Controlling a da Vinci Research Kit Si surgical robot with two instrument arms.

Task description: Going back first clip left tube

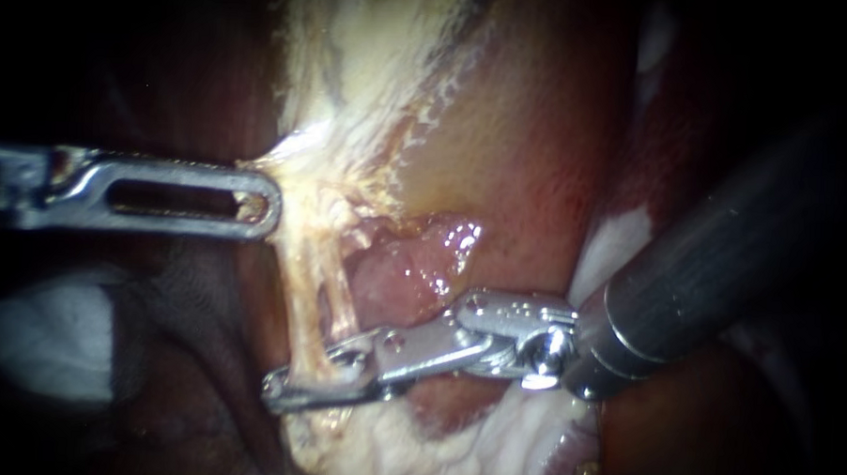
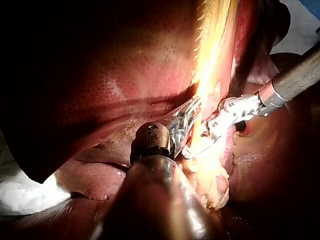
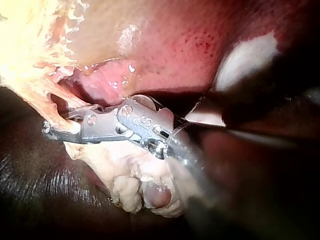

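Note:
Two pale tube strands (image 1: 301, 290) run down from the yellow-white tissue (image 1: 353, 104) in the endoscope view. My right instrument (image 1: 292, 381) comes in from the right. Its narrow jaws lie across the strands low down, one on each side, closed on the tube (image 3: 56, 107). I cannot make out a clip. My left instrument (image 1: 271, 204) comes in from the left with a slotted jaw seen flat. Its tip grips the pale tissue where the strands begin. In the left wrist view the left instrument (image 2: 195, 104) holds that bright tissue, with the right instrument (image 2: 196, 148) just beyond it.
Glistening pink tissue (image 1: 423, 261) bulges just above the right instrument's jaws. Dark liver (image 1: 185, 351) lies below the left instrument, with white gauze (image 1: 44, 332) at the far left. More white gauze (image 1: 621, 235) shows beside the right shaft (image 1: 723, 257).

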